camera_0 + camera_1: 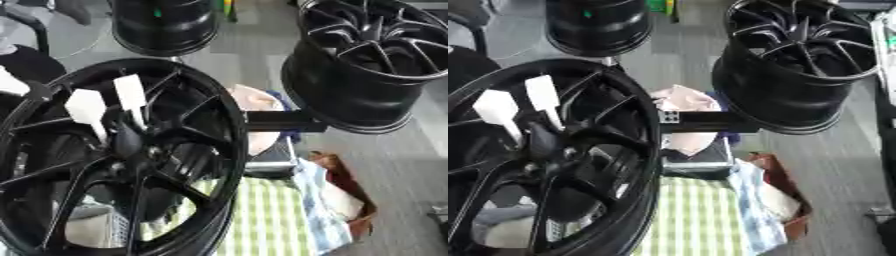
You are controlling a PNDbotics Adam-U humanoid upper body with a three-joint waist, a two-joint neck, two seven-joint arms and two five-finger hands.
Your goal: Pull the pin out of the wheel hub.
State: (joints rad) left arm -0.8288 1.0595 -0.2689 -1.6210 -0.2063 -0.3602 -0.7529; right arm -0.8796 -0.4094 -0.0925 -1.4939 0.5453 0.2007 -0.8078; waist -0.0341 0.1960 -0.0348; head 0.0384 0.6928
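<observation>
A large black spoked wheel hub (114, 160) fills the lower left of both eye views, its face turned toward me. Two flat white pins stick out near its centre: one (86, 109) on the left and one (131, 96) just right of it, both slanting down toward the hub's middle. My left gripper (9, 84) shows at the left edge of the left eye view by the rim. My right hand shows in neither view.
A second black wheel (376, 60) hangs at the upper right on a black bar (284, 121). A third (164, 25) is at the top centre. Below lie a green checked cloth (262, 215), a pale cloth (254, 100) and a brown box (354, 200) on grey floor.
</observation>
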